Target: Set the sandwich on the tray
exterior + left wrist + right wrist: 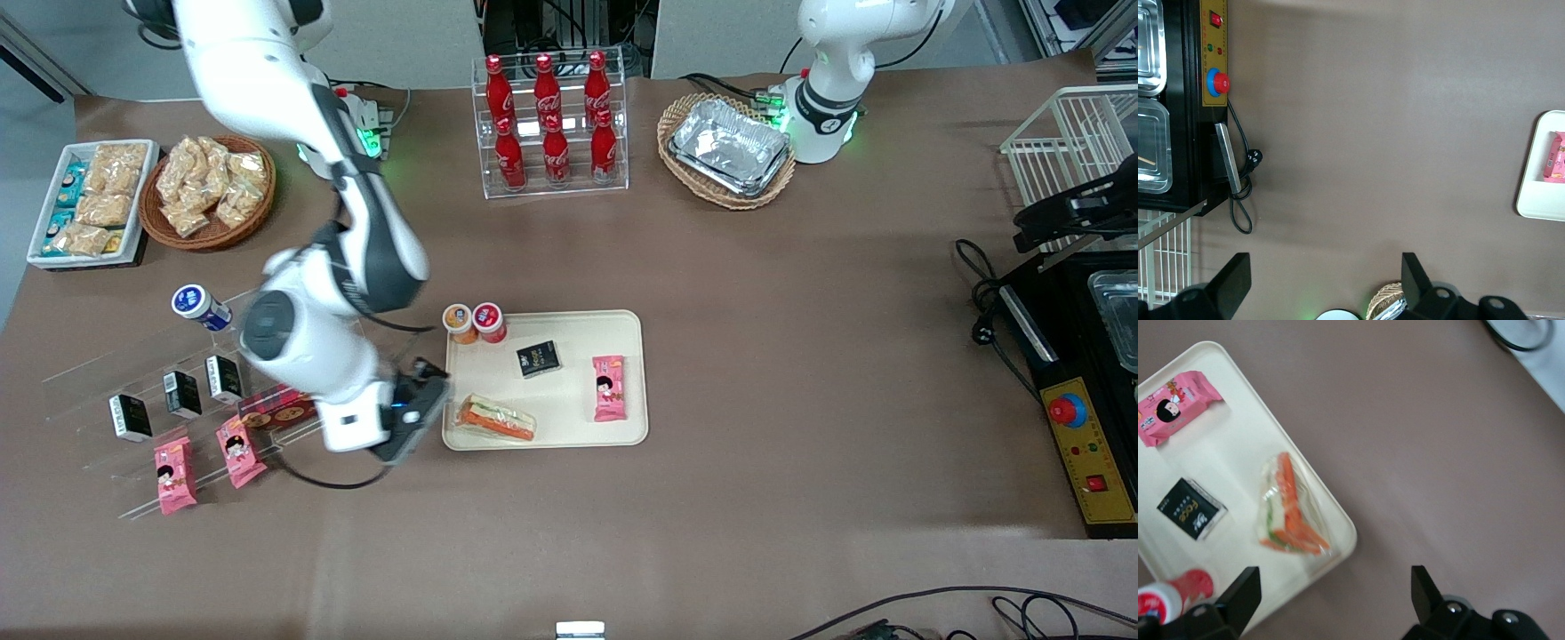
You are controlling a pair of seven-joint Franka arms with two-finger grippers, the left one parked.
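Note:
The sandwich (496, 418), a clear-wrapped wedge with orange and green filling, lies on the cream-beige tray (578, 418) at the corner nearest the front camera and toward the working arm's end. It shows in the right wrist view (1290, 510) lying on the tray (1238, 453). My gripper (425, 411) is beside that tray corner, just off the tray above the brown table, apart from the sandwich. Its fingers (1245, 593) are spread wide with nothing between them.
On the tray also lie a pink snack packet (609, 388), a black packet (539, 358) and two small jars (475, 322). A clear rack (178, 400) with packets stands toward the working arm's end. Red bottles (551, 124) and baskets (725, 151) stand farther from the front camera.

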